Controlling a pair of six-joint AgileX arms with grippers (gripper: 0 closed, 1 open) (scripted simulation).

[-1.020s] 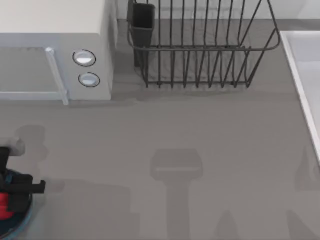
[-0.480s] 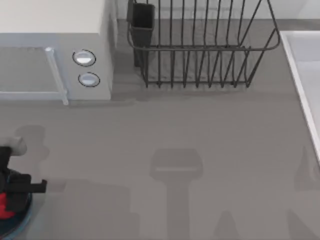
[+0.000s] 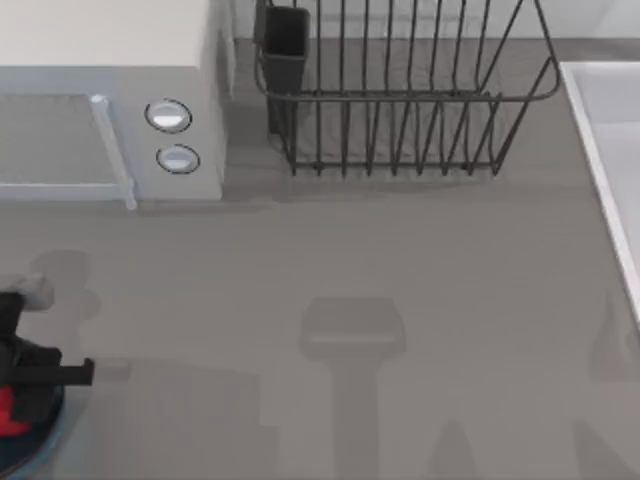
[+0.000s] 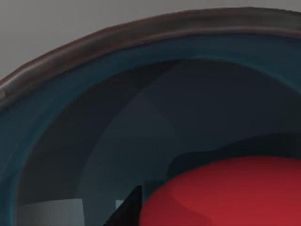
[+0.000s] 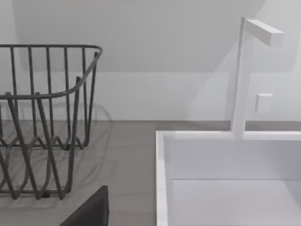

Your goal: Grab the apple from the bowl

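The blue-teal bowl point(image 3: 42, 445) sits at the table's front left corner, partly cut off by the top view's edge. The red apple point(image 3: 8, 412) lies inside it. My left gripper point(image 3: 22, 392) hangs straight over the bowl, down on the apple and covering most of it. In the left wrist view the apple point(image 4: 225, 193) is very close, resting on the dark inside of the bowl point(image 4: 94, 42), with a dark part of the gripper against its edge. My right arm is parked off the table's right side.
A white microwave point(image 3: 110, 130) stands at the back left. A dark wire dish rack point(image 3: 400, 100) is at the back middle. A white sink point(image 3: 610, 150) runs along the right edge, and its tap point(image 5: 244, 75) rises behind it.
Hardly anything: my left gripper has stayed over the bowl, shifting only a hair to the right. The apple is in the same place.
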